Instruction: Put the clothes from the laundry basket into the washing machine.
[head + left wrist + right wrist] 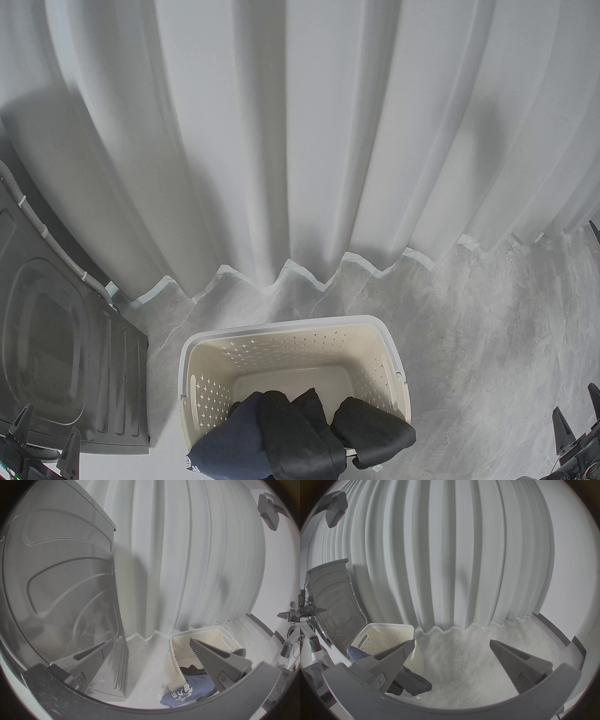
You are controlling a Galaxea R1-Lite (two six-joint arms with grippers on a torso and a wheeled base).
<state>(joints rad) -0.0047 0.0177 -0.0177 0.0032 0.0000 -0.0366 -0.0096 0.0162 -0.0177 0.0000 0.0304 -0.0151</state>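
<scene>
A cream laundry basket [294,350] stands on the floor right in front of me. Dark clothes lie in it and hang over its near rim: a navy printed shirt [228,447] and black garments [375,431]. The grey washing machine [62,362] stands to the basket's left, showing me a panelled side. My left gripper [47,428] hangs open and empty near that panel, short of the basket [175,670] and the navy shirt [187,692]. My right gripper [452,641] is open and empty over bare floor, to the right of the basket [381,636] and black garment [412,681].
A white pleated curtain [300,137] hangs just behind the basket and machine. Grey marbled floor [500,350] lies open to the basket's right. A ribbed hose [44,231] runs down the machine's back edge.
</scene>
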